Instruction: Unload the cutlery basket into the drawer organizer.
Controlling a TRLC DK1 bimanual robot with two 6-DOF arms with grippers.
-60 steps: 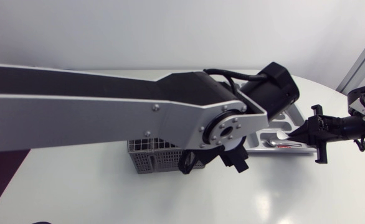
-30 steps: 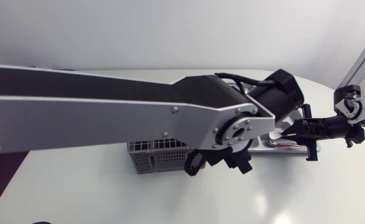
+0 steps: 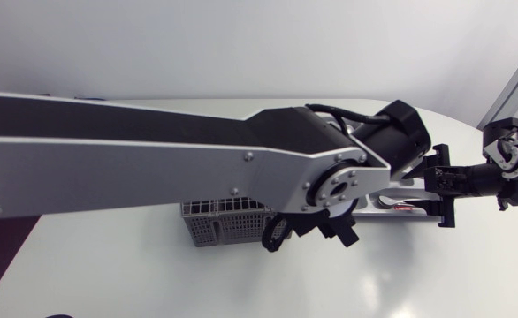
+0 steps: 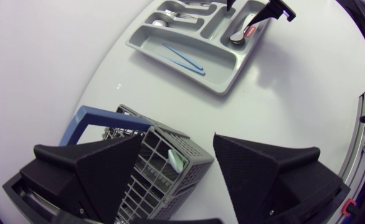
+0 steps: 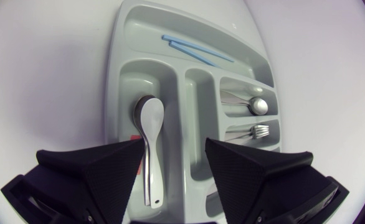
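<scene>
The grey cutlery basket with its blue handle sits right under my left gripper, which is open above it; a pale green utensil tip shows inside. In the head view the basket peeks out below my left arm, beside the left gripper. The grey drawer organizer lies under my right gripper, which is open. A white spoon lies in the compartment below it. Blue chopsticks, a metal spoon and a fork fill other compartments.
My left arm spans the head view and hides most of the organizer. My right gripper hovers at the organizer's right end, also seen in the left wrist view over the organizer.
My right gripper went from shut to open, and the white spoon now rests in the organizer. The right arm shifted left over the tray. My left arm slid slightly right.
</scene>
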